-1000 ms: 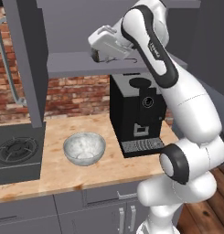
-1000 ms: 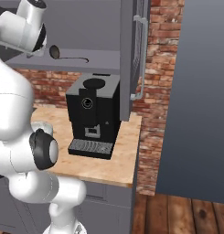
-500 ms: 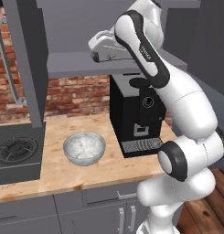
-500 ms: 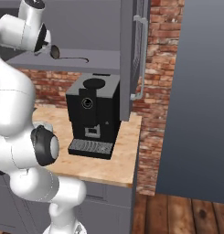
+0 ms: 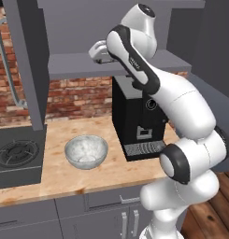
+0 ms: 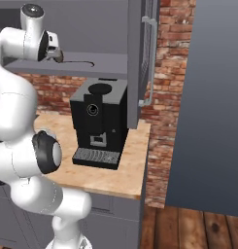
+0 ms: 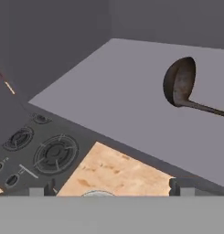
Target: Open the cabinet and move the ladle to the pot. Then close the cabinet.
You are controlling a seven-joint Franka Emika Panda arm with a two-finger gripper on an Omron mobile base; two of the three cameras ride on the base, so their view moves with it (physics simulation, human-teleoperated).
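Observation:
The cabinet stands open, its left door (image 5: 23, 60) and right door (image 6: 139, 53) swung out. On the grey shelf (image 7: 109, 100) lies the ladle (image 7: 179, 82), a dark metal scoop with its handle running off to the right; it also shows as the ladle (image 6: 67, 59) from the right base. My gripper (image 7: 112, 187) is open over the shelf's front edge, short of the ladle, with nothing between its fingertips (image 7: 175, 185). The same gripper (image 5: 98, 51) hangs in front of the shelf, and the gripper (image 6: 53, 47) is just short of the scoop. The pot is on the counter.
A black coffee machine (image 5: 134, 121) stands on the wooden counter (image 5: 55, 179) under the shelf. The pot sits left of it, and a stove (image 5: 15, 158) is further left. The right door's bar handle (image 6: 149, 63) juts into the room.
The hand has edged along the shelf towards the ladle, and the elbow has come down a little. The jaws have stayed wide apart.

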